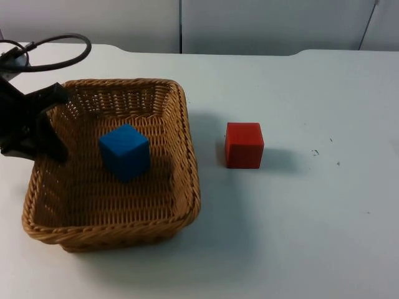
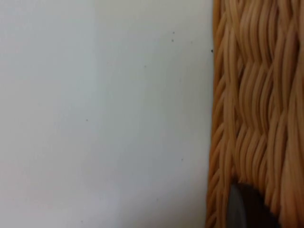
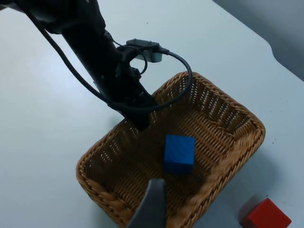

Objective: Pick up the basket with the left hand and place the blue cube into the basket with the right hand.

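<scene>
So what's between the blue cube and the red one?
The wicker basket's side wall, then bare white table, seen in the top view between blue cube and red cube.

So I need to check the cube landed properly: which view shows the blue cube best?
The top view: the blue cube sits unobstructed inside the basket, which the left gripper grips at its rim. The right wrist view also shows it there, more obliquely. The left wrist view shows basket weave and table.

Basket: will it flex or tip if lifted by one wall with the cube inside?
The basket is open wicker, so probably light with some flex. The left tool sits at one side wall, so the far side may sag. The blue cube lies flat-faced and would likelier slide than roll.
</scene>
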Robot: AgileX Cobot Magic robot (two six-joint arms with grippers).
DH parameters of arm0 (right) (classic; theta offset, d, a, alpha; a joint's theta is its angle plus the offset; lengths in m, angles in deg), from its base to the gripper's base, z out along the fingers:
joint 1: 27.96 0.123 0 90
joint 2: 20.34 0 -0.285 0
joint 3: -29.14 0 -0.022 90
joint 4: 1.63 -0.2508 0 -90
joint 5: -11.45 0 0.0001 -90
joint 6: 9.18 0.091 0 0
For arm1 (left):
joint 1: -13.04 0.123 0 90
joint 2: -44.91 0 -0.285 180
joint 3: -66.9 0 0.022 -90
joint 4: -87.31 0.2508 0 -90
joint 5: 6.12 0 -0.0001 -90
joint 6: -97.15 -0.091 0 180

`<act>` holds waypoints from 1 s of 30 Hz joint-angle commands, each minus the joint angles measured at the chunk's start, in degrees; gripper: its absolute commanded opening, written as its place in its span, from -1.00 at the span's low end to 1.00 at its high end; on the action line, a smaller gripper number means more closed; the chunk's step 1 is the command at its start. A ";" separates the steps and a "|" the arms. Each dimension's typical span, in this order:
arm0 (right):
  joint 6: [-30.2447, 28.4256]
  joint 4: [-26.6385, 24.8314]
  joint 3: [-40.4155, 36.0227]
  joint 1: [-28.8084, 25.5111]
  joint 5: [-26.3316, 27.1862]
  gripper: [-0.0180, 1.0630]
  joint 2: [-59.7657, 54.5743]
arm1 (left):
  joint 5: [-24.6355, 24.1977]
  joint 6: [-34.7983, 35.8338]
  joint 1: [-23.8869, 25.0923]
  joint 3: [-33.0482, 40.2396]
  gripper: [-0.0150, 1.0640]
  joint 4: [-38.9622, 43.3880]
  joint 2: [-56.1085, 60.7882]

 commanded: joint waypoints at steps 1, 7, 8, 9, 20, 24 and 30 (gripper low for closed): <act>-0.37 -0.13 0.13 0.23 -0.42 0.51 0.67 | 1.76 -1.69 -0.23 -0.39 -0.98 0.79 -0.25; -0.37 -0.13 0.13 0.23 -1.19 0.51 0.67 | 2.39 -3.52 -0.23 -0.43 -0.98 1.47 -0.25; -0.37 -0.13 0.13 0.23 -1.19 0.51 0.67 | 2.39 -3.52 -0.23 -0.43 -0.98 1.47 -0.25; -0.37 -0.13 0.13 0.23 -1.29 0.51 0.67 | 2.39 -3.52 -0.23 -0.43 -0.98 1.47 -0.25; -0.37 -0.13 0.13 0.23 -1.40 0.51 0.67 | 3.00 -3.52 -0.23 -0.43 -0.44 1.45 -0.25; -0.37 -0.01 0.13 0.23 -1.53 0.51 0.67 | 3.12 -3.23 -0.23 -0.43 0.05 1.45 -0.25; -0.58 -0.01 0.13 0.23 -1.53 0.51 0.67 | 2.85 -2.94 -0.07 -0.43 0.40 1.45 1.33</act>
